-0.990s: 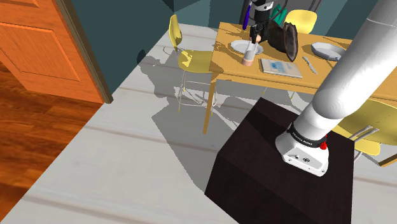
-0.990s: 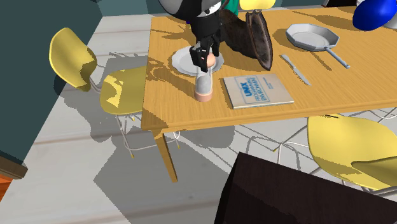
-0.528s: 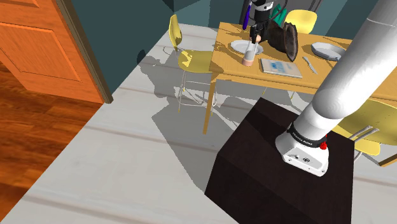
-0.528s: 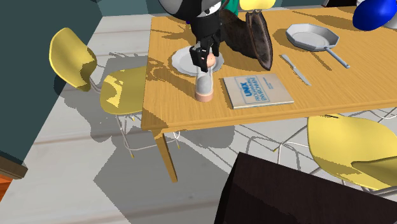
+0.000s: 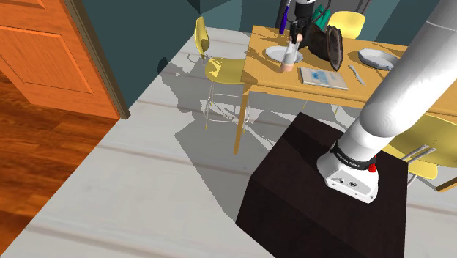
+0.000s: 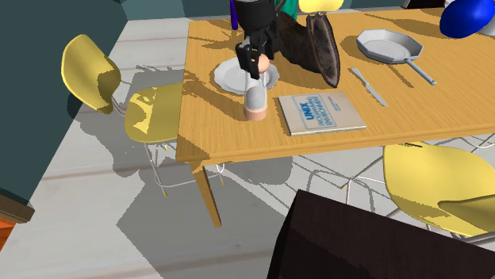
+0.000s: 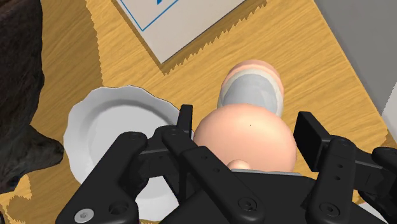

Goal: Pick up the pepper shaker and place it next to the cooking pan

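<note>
The gripper (image 6: 253, 67) was clamped on the pink top of the upright pepper shaker (image 6: 255, 101), just beside the plate (image 6: 226, 78). The frying pan (image 6: 386, 43) lay well apart, toward the second exterior view's far right.

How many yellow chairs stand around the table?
3 chairs: one at the table's end on the shoulder view's left, one behind it, one near the stand. The arm may hide others.

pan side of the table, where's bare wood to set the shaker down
The widest bare wood lies between the handle of the pan and the near edge of the table, right of the knife in the second exterior view. A narrower strip sits between pan and dark brown object. Around the plate, pepper shaker and book it is crowded.
</note>
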`<state>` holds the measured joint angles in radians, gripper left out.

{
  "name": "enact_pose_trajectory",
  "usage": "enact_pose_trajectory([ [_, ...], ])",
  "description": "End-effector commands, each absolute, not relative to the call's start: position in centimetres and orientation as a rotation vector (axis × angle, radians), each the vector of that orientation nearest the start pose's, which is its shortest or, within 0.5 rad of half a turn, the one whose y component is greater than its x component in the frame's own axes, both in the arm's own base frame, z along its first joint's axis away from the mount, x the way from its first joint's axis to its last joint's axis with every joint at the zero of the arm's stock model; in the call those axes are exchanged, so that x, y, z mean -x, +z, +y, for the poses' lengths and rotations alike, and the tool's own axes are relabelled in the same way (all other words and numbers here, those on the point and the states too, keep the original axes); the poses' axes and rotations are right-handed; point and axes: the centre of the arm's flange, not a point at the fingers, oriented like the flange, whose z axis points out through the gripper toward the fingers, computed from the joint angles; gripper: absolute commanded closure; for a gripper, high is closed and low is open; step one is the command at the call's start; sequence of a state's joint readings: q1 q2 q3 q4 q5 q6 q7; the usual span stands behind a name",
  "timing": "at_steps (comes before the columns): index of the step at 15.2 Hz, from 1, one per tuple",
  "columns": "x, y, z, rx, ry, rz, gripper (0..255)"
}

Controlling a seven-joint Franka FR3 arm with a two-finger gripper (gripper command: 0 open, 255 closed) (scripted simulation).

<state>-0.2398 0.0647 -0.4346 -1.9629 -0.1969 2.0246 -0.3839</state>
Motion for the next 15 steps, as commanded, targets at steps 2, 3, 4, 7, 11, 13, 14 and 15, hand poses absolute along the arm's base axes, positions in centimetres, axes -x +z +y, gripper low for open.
enact_pose_trajectory([
  [2, -44.1, 46.1, -36.3, 3.297, 0.169, 0.337, 255],
  [3, -44.1, 46.6, -36.3, 3.297, 0.169, 0.337, 255],
  [4, -44.1, 47.1, -36.3, 3.297, 0.169, 0.337, 255],
  [7, -44.1, 48.7, -36.3, 3.297, 0.169, 0.337, 255],
  [11, -44.1, 50.8, -36.3, 3.297, 0.169, 0.337, 255],
  [13, -44.1, 51.9, -36.3, 3.297, 0.169, 0.337, 255],
  [14, -44.1, 52.4, -36.3, 3.297, 0.169, 0.337, 255],
  [15, -44.1, 53.0, -36.3, 3.297, 0.169, 0.337, 255],
])
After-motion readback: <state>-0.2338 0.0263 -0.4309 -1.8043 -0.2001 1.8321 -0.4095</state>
